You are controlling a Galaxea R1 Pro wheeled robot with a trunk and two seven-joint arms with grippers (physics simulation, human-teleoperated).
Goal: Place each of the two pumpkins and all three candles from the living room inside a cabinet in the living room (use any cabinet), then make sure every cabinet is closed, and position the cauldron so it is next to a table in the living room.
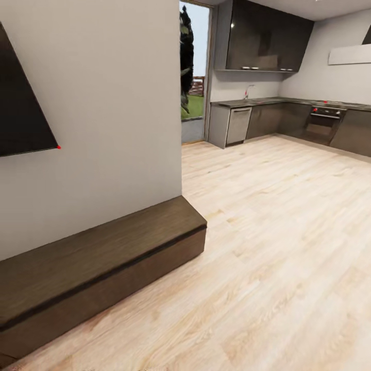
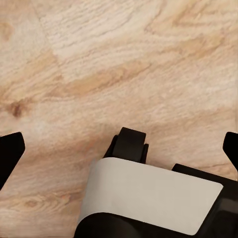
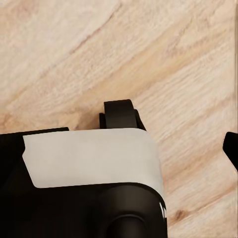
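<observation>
The long, low dark brown cabinet (image 1: pixel 103 247) runs along the white wall at the left of the head view. Its fronts sit flush and shut, and its top is bare. My left gripper (image 2: pixel 119 148) hangs open over the wood floor, with black fingertips (image 2: pixel 10 148) at both edges of the left wrist view and nothing between them. My right gripper (image 3: pixel 119 148) also points down at the floor, one fingertip (image 3: pixel 230 148) far out at the picture's edge and nothing held. The pumpkins, candles, cauldron and table are out of view.
A dark screen (image 1: pixel 20 103) hangs on the wall above the cabinet. Pale wood floor (image 1: pixel 268 247) stretches right toward a kitchen with dark counters (image 1: pixel 288 116), an oven (image 1: pixel 322 123) and a doorway to outside (image 1: pixel 193 77). My wheeled base (image 2: pixel 148 198) shows under both wrists.
</observation>
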